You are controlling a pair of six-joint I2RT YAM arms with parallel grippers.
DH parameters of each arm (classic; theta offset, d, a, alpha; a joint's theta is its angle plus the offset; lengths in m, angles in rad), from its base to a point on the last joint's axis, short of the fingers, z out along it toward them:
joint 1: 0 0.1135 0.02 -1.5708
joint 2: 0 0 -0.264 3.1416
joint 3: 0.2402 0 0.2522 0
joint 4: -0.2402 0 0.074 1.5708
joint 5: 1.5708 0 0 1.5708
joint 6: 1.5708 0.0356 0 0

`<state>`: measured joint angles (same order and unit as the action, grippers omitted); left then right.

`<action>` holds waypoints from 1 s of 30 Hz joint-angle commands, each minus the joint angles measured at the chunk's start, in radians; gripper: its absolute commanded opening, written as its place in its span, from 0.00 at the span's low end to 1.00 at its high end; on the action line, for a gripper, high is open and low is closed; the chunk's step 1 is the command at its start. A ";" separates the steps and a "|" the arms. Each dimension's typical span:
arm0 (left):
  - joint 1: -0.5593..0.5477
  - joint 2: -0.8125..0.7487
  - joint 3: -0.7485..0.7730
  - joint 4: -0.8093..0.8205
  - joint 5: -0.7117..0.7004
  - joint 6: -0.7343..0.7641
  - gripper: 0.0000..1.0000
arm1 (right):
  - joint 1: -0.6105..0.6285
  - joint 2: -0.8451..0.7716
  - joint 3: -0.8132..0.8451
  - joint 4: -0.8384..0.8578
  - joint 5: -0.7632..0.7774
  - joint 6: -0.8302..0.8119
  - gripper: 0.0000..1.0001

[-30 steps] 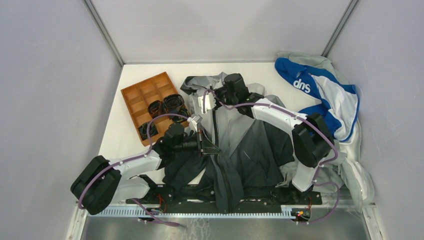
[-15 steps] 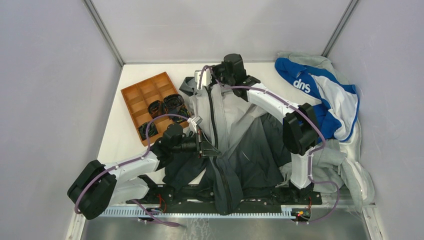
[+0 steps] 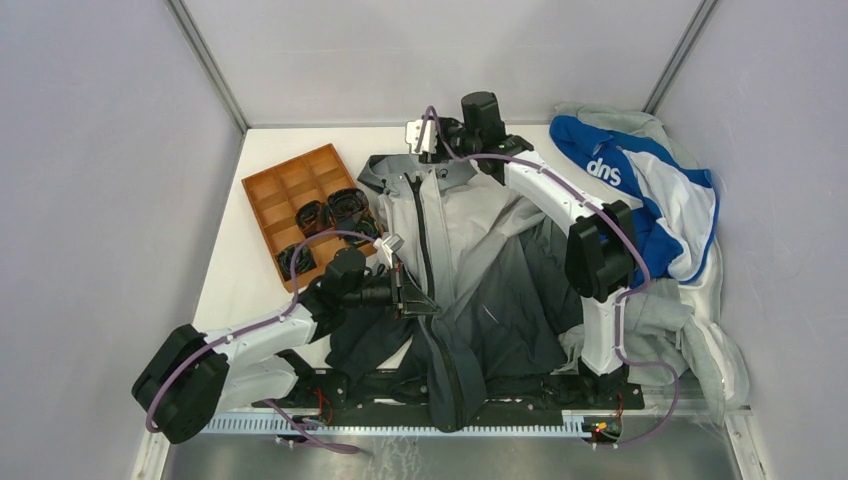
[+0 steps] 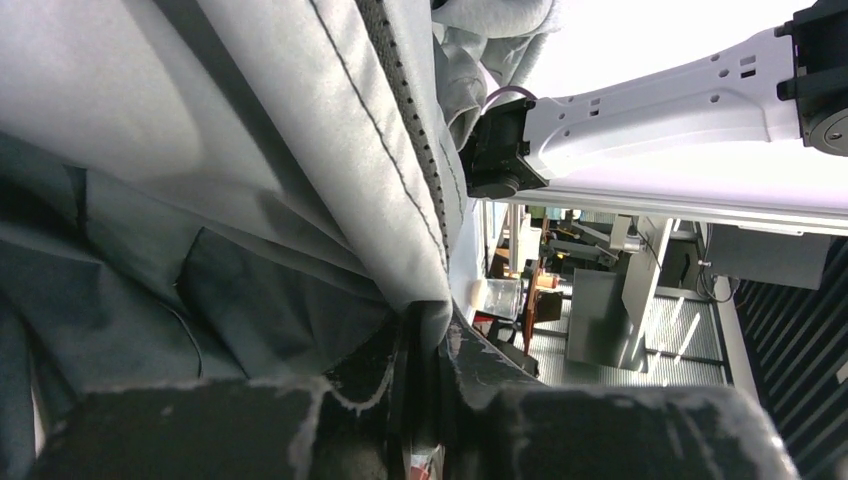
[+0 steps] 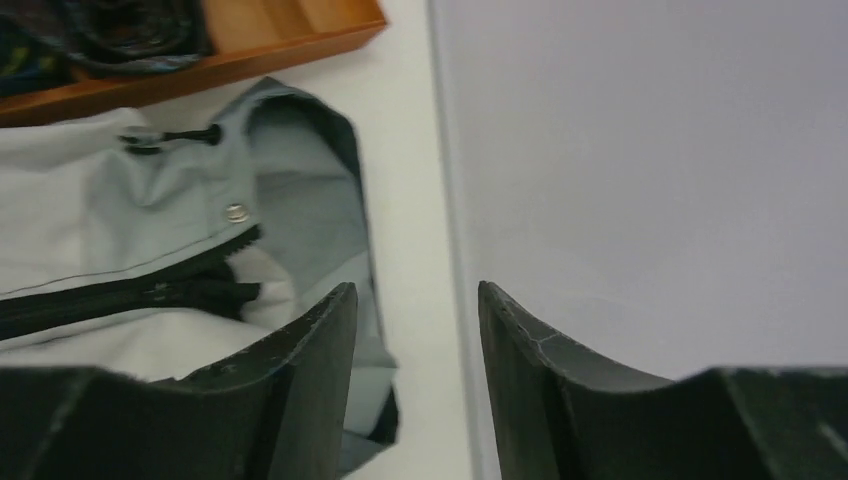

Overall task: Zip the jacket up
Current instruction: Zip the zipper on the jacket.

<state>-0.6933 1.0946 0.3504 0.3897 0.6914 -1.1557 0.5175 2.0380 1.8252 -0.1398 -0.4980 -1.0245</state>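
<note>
Cell: grey walls, white table; clock directions are read off the top view.
Jacket: the jacket lies front-up at table centre, collar at 12 o'clock, dark hem draped over the near edge at 6.
Neighbours: wooden tray at 10 o'clock, blue-and-white garment at 2 (both off task).
Left gripper: the left gripper sits on the jacket's 9 o'clock side, about mid-length. Its pads are pressed together on a fold of the front edge just beside the zip, and the wrist view shows cloth running down between them.
Right gripper: the right gripper is at 12 o'clock, just past the collar. Its fingers are spread with nothing between them, over bare table.
Zipper: the zipper reads as one closed dark line from mid-chest to the collar. The right wrist view shows meshed teeth ending near a snap. The very top looks slightly parted, and I can't tell if that is its end stop.
Progress: judged essentially done. What's left is for the left gripper to let go and both arms to retreat. The run near the hem is bunched, so I can't confirm it's closed.
Change: a second ago the right gripper was closed over the chest, partway up the zip. Half a second ago it was at the collar; now it is beyond the collar and opened. The upper panels now lie straighter. The left gripper has barely moved.
</note>
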 commanded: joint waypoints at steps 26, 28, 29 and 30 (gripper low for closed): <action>0.094 -0.113 0.668 -0.694 -0.789 0.581 1.00 | -0.196 -0.488 -0.408 -0.179 -0.300 0.443 0.87; 0.122 -0.048 0.701 -0.699 -0.744 0.571 0.99 | -0.207 -0.493 -0.416 -0.168 -0.295 0.486 0.95; 0.139 -0.015 0.718 -0.704 -0.725 0.567 0.98 | -0.211 -0.493 -0.421 -0.160 -0.283 0.521 0.98; 0.161 0.014 0.737 -0.709 -0.703 0.560 0.98 | -0.216 -0.491 -0.424 -0.152 -0.274 0.559 0.98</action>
<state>-0.5884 1.0096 1.0153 -0.3244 -0.0696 -0.6285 0.3241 1.5681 1.4220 -0.2996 -0.8059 -0.5545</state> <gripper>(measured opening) 0.987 0.965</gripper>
